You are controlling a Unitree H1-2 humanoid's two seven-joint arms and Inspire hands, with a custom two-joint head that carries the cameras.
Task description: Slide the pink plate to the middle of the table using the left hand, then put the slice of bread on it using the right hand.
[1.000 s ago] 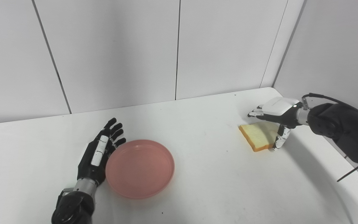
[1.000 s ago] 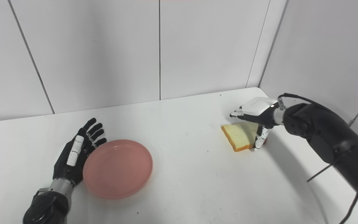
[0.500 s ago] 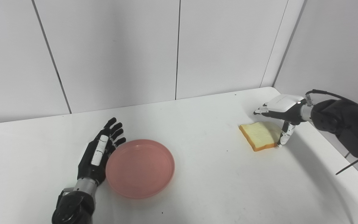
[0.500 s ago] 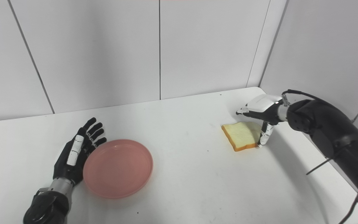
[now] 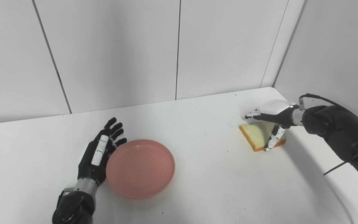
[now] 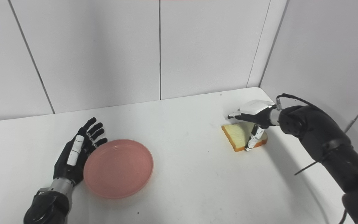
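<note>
While one pink plate [image 5: 140,168] touches the spread-fingered left hand [image 5: 96,155], right hand [image 5: 272,114] fingers apart over one bread slice [image 5: 258,137]

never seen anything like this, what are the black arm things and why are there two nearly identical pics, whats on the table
Those are the two arms of a humanoid robot, each ending in a mechanical hand with fingers and a thumb. The two pictures come from two cameras side by side on its head, so they show one scene from slightly different spots.

On the white table lie a pink plate and a slice of bread. The left hand rests open and flat, right against the plate's left rim. The right hand is arched over the bread, fingers reaching above the slice and the thumb pointing down at its near side. The bread lies on the table, and I cannot tell whether the hand has a real grip on it. The plate is empty.
</note>
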